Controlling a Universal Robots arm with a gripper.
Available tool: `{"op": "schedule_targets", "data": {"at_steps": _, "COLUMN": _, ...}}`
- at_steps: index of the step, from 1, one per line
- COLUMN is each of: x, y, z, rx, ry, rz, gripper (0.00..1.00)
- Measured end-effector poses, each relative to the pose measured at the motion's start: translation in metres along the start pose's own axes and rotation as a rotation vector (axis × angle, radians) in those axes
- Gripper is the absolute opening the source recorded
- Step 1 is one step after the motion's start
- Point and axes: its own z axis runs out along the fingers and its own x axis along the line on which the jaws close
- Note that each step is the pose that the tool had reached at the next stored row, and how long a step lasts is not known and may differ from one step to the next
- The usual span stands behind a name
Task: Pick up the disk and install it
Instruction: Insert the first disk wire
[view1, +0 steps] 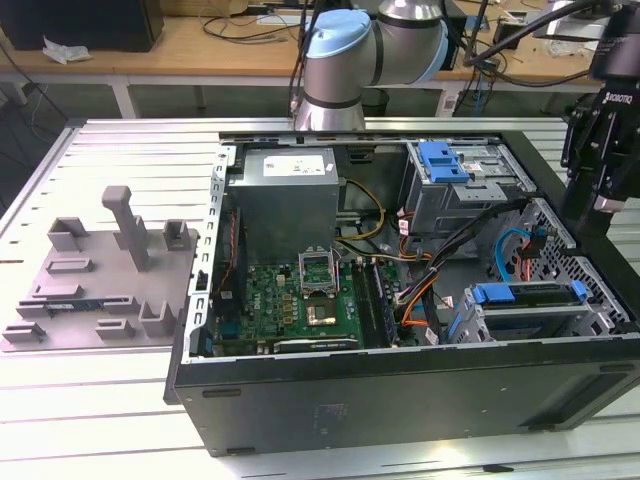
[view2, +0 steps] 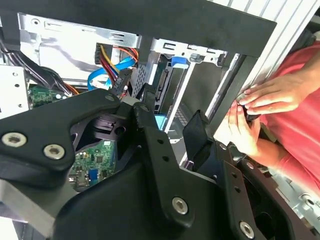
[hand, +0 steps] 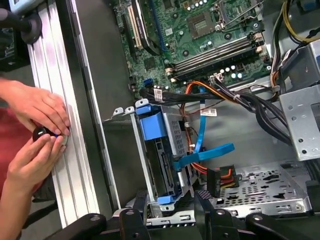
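gripper (hand: 171, 201) jaws part open, nothing held, hanging close by the disk (view1: 527, 295), which sits slotted in its drive cage (view1: 520, 322) at four o'clock of the open computer case (view1: 400, 400) in the exterior view; a person's hands (hand: 37, 125) rest at the slatted table (hand: 75, 190) edge beside it.

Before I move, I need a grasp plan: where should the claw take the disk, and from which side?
Take the disk by the exposed edge of its blue carrier, from above through the open side of the case. It stands on edge in the grey cage, whose walls cover its flat faces, likely leaving only that edge free.
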Motion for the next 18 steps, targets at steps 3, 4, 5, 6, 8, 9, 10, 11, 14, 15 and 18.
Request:
{"op": "schedule_targets", "data": {"at_steps": 3, "x": -0.0306, "y": 0.0080, "z": -0.0029, "rx": 0.0162, "ry": 0.0655, "rz": 0.008, "gripper": 0.50}}
{"op": "schedule_targets", "data": {"at_steps": 4, "x": -0.0334, "y": 0.0082, "z": 0.0019, "rx": 0.0170, "ry": 0.0689, "rz": 0.008, "gripper": 0.50}}
{"op": "schedule_targets", "data": {"at_steps": 5, "x": -0.0410, "y": 0.0096, "z": 0.0055, "rx": 0.0187, "ry": 0.0746, "rz": 0.008, "gripper": 0.50}}
{"op": "schedule_targets", "data": {"at_steps": 6, "x": -0.0451, "y": 0.0106, "z": 0.0052, "rx": 0.0200, "ry": 0.0800, "rz": 0.009, "gripper": 0.50}}
{"op": "schedule_targets", "data": {"at_steps": 8, "x": -0.0537, "y": 0.0128, "z": 0.0051, "rx": 0.0231, "ry": 0.0925, "rz": 0.010, "gripper": 0.42}}
{"op": "schedule_targets", "data": {"at_steps": 9, "x": -0.0550, "y": 0.0130, "z": 0.0055, "rx": 0.0241, "ry": 0.0968, "rz": 0.011, "gripper": 0.42}}
{"op": "schedule_targets", "data": {"at_steps": 10, "x": -0.0558, "y": 0.0130, "z": 0.0064, "rx": 0.0246, "ry": 0.1004, "rz": 0.011, "gripper": 0.35}}
{"op": "schedule_targets", "data": {"at_steps": 11, "x": -0.0570, "y": 0.0131, "z": 0.0075, "rx": 0.0255, "ry": 0.1069, "rz": 0.012, "gripper": 0.35}}
{"op": "schedule_targets", "data": {"at_steps": 14, "x": -0.0590, "y": 0.0126, "z": 0.0112, "rx": 0.0263, "ry": 0.1170, "rz": 0.011, "gripper": 0.35}}
{"op": "schedule_targets", "data": {"at_steps": 15, "x": -0.0597, "y": 0.0124, "z": 0.0128, "rx": 0.0263, "ry": 0.1196, "rz": 0.011, "gripper": 0.35}}
{"op": "schedule_targets", "data": {"at_steps": 18, "x": -0.0615, "y": 0.0121, "z": 0.0168, "rx": 0.0269, "ry": 0.1247, "rz": 0.010, "gripper": 0.35}}
